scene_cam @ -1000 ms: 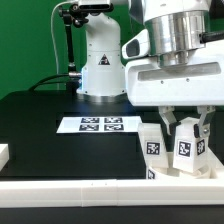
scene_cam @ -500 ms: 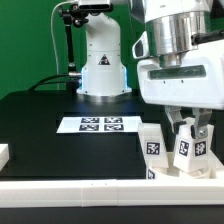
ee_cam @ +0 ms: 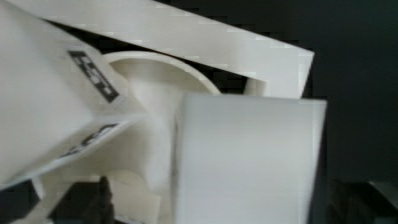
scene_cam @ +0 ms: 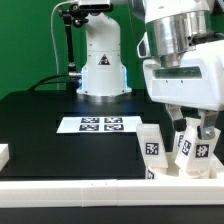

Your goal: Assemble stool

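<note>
My gripper [scene_cam: 195, 130] hangs at the front of the exterior view's right, open, with its fingers either side of a white tagged stool leg [scene_cam: 192, 150] that stands a little tilted. In the wrist view this leg [ee_cam: 249, 160] fills the space between the dark fingertips [ee_cam: 86, 200], with a gap on one side. A second tagged leg [scene_cam: 153, 146] stands just to the exterior view's left of it. The wrist view shows the round seat's rim [ee_cam: 151, 75] behind the leg and another tagged leg [ee_cam: 45, 100] beside it. In the exterior view the seat is partly hidden.
The marker board [scene_cam: 98, 124] lies mid-table on the black surface. A low white wall [scene_cam: 90, 190] runs along the front edge. A small white block [scene_cam: 3, 153] sits at the exterior view's far left. The arm's base [scene_cam: 100, 60] stands at the back.
The jaws have spread apart and let go of the leg. The hand has drifted slightly to the exterior view's right, and the leg now leans a little.
</note>
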{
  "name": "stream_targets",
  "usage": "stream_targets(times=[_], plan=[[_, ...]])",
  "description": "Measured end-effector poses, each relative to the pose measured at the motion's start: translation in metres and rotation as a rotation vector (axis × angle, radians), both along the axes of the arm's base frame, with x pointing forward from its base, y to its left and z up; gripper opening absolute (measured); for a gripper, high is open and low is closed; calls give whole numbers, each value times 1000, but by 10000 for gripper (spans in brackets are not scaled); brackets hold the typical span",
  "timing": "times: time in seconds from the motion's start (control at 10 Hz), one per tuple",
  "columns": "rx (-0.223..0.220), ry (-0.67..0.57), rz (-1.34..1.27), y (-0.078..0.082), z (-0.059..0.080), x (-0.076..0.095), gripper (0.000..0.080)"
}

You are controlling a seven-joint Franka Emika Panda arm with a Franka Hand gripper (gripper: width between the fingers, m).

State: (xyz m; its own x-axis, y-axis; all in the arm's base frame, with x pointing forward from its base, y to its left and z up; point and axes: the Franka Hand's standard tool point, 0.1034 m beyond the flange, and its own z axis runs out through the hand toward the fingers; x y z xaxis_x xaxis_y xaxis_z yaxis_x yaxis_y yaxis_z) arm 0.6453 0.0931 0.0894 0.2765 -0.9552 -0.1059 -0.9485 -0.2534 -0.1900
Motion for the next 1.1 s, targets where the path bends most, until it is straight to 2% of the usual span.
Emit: stream_targets(times=[0.1,0.4,0.7,0.9,1.1], plan=[[-5,-12,32,-2,4,2,636],[-17,-30,172,-2,24,4,649],[-37,-50,286,-1,22,4,649],[-76,-70,472,2,22,3,649],[-146,-102,790,2,25,3,649]])
